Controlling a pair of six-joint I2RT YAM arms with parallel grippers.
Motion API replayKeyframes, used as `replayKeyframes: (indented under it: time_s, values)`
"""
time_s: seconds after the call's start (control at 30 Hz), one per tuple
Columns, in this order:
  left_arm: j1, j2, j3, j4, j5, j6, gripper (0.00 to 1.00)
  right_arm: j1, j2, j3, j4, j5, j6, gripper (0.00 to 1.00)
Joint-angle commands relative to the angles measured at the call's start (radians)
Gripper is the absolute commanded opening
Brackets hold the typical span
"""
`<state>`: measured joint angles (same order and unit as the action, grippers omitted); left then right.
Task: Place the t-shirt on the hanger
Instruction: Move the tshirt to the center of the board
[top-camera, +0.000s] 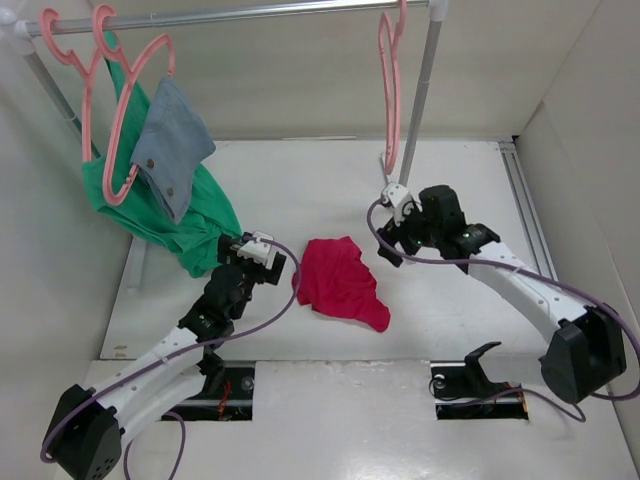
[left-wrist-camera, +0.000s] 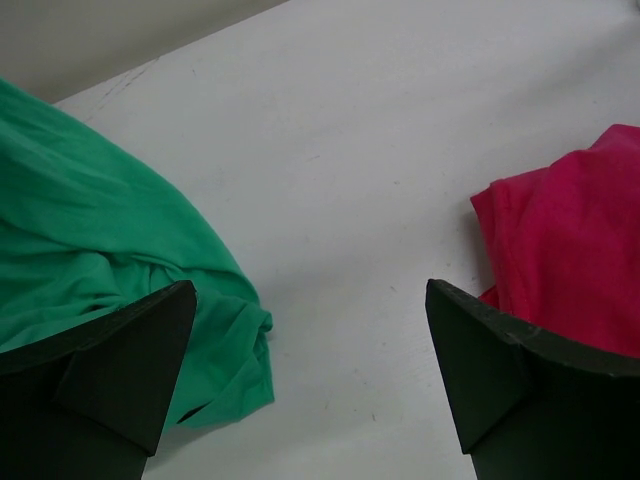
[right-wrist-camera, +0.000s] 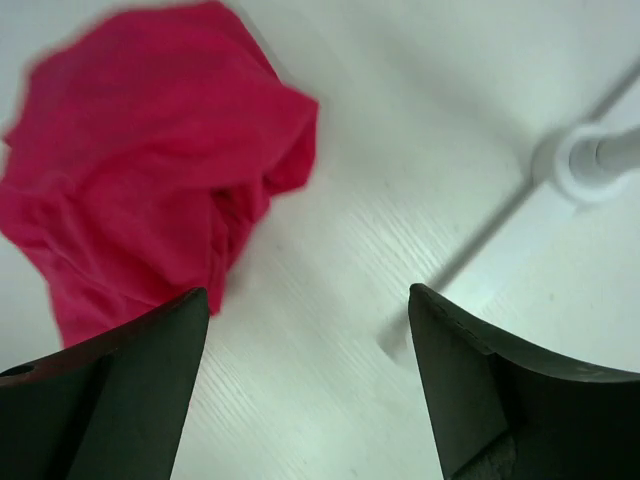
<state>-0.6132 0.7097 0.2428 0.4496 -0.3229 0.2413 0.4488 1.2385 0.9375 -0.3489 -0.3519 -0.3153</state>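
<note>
Two grippers flank the t-shirt (top-camera: 340, 283), which lies crumpled on the table (top-camera: 450, 180) between them. The left gripper (left-wrist-camera: 308, 300) has its jaws wide apart and empty, with the shirt just off its right finger and the green garment (left-wrist-camera: 90, 270) off its left. The right gripper (right-wrist-camera: 310, 295), also spread and holding nothing, has the heap ahead and to its left. Both look about equally near. The heap's long axis runs far-left to near-right. Farther back, the hanger (top-camera: 390, 60) hangs bare from the rail (top-camera: 250, 10), on the right arm's side.
</note>
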Motion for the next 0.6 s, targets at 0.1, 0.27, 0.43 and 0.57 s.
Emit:
replayKeyframes:
  time_s: [0.1,0.27,0.43,0.57]
  values:
    - [0.001,0.0,0.042,-0.02,-0.042,-0.081,0.83,0.24,0.09,0.072,-0.055,0.232,-0.062,0.85]
    - [0.001,0.0,0.043,0.035,-0.221,-0.137,0.65,0.44,0.287,0.235,0.016,0.323,-0.08,0.84]
    - [0.102,0.0,0.061,0.014,-0.393,-0.267,0.58,0.518,0.479,0.382,0.007,0.372,-0.093,0.78]
    - [0.173,-0.01,0.093,-0.122,-0.452,-0.408,0.59,0.528,0.588,0.4,0.064,0.361,-0.042,0.74]
